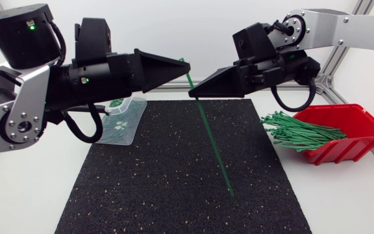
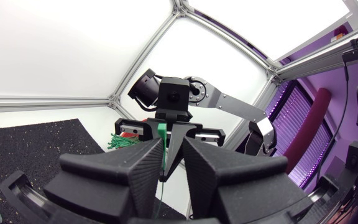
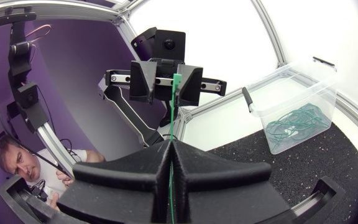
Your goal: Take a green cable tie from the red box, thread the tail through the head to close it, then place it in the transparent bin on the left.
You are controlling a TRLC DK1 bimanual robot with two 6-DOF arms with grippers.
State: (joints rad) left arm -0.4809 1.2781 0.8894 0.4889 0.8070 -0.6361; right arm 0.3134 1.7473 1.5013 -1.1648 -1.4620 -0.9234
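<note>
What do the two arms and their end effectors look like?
Both the left arm and the right arm have silver-grey links with black joints and looping black cables. The left end effector and the right end effector are matte black wedges. Small green lights glow on the left arm.

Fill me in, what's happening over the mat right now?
A green cable tie is held up above the black mat. The right gripper has its fingers shut on it, the left gripper is at its head end, and the tail hangs toward the mat. It isn't looped yet. The red box holds more.
</note>
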